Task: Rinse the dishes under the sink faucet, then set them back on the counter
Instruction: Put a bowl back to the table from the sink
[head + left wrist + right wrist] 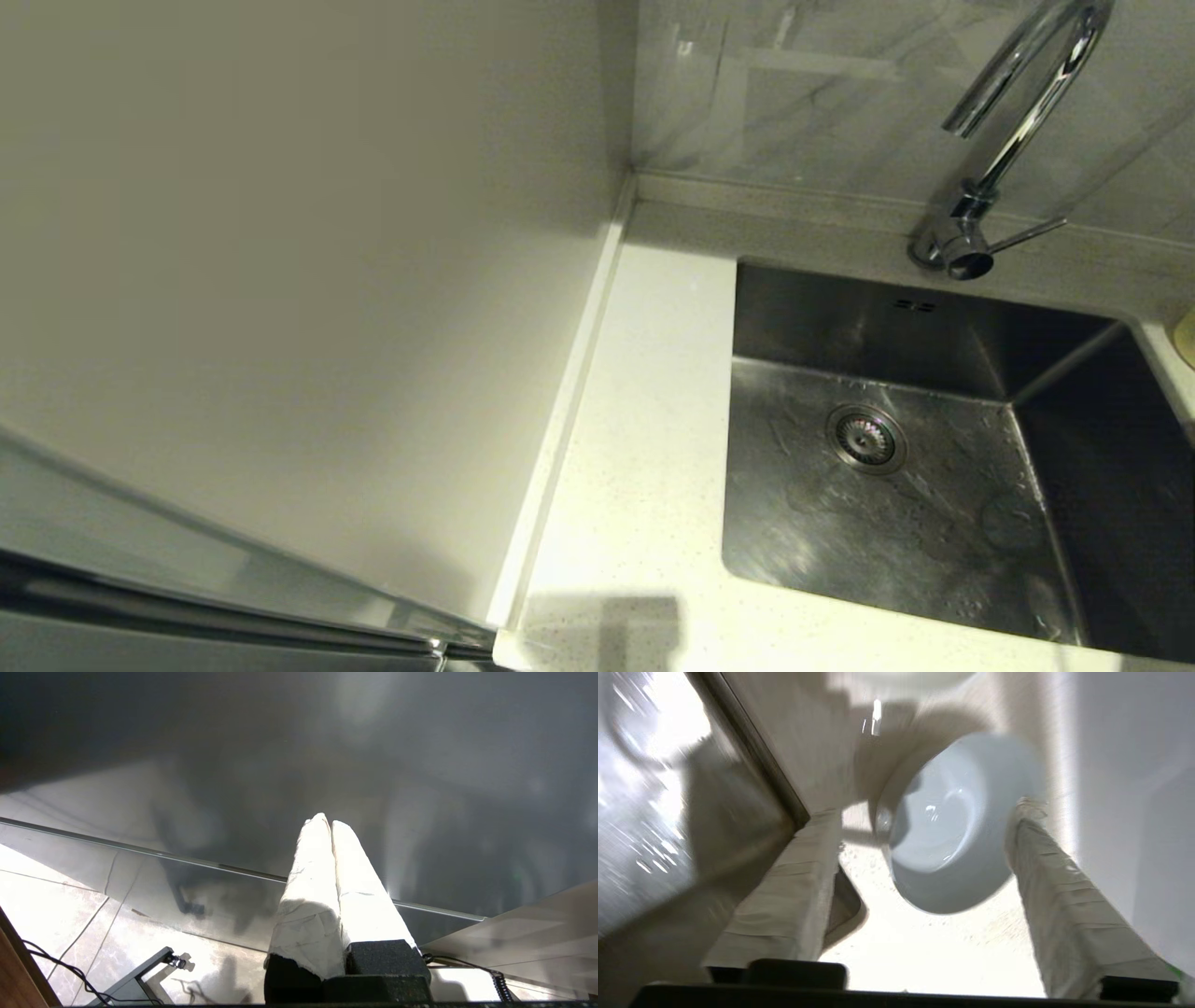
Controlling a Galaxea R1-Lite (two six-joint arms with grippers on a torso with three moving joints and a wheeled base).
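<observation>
One pale bluish-white bowl [952, 826] lies tilted on the worktop [924, 952] beside the sink [668, 812], between my right claw's [924, 807] wide-spread fingers, gripping nothing; I should lift straight, clear of its rim.

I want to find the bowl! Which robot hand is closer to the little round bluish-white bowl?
The right gripper: its open fingers straddle the pale bluish-white round bowl on the speckled white counter. The left gripper, fingers together, hangs over a tiled floor with no bowl in sight.
</observation>
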